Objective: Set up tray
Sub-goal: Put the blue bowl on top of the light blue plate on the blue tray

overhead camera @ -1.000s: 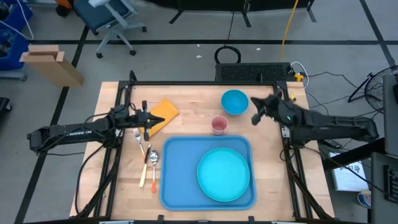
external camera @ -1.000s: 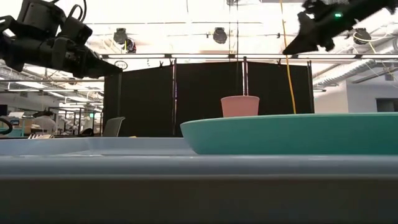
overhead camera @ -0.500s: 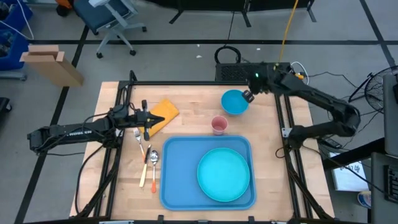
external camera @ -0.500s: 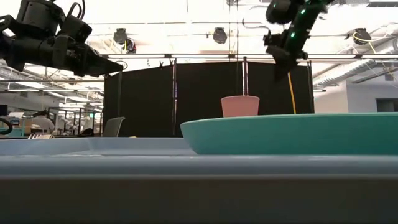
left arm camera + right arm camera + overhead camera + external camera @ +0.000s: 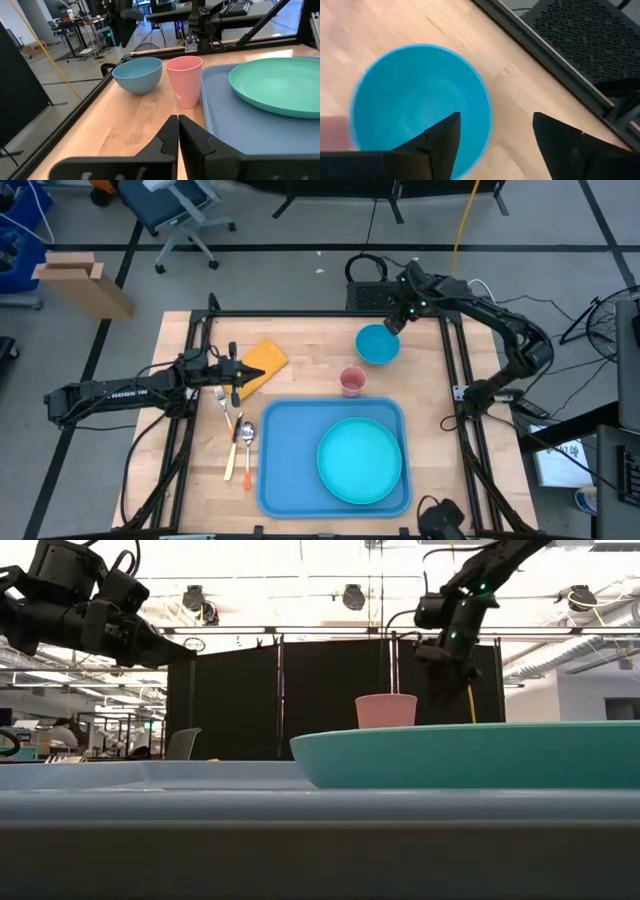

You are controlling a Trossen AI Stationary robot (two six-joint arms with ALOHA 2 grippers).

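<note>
Over the last second the right arm has been swinging from the table's right edge round to its far side, and the right gripper [image 5: 397, 321] is now hanging above the far rim of the blue bowl [image 5: 377, 344], while the left arm is lying just as it was. In the right wrist view the gripper's fingers [image 5: 442, 137] are standing wide apart, straddling the bowl's rim, with one finger over the bowl's hollow and the other over bare wood outside it; nothing is being held. The bowl is sitting on the table top beyond the tray [image 5: 288, 442], just past the pink cup [image 5: 352, 381], which is standing near the tray's far rim. The tray itself is lying at the near middle of the table, its long side running left to right, with the turquoise plate [image 5: 360, 459] resting on its right half. From the gripper, then, the tray is lying back toward the robot and slightly left, with the cup in between. The right arm is plainly the nearer one for the bowl. The left gripper [image 5: 236, 371] is waiting with fingers pressed together and empty, above the table beside the yellow cloth [image 5: 264, 360], far from the bowl, near the fork [image 5: 224, 406], spoon [image 5: 248, 438] and knife [image 5: 233, 452] lying left of the tray.
</note>
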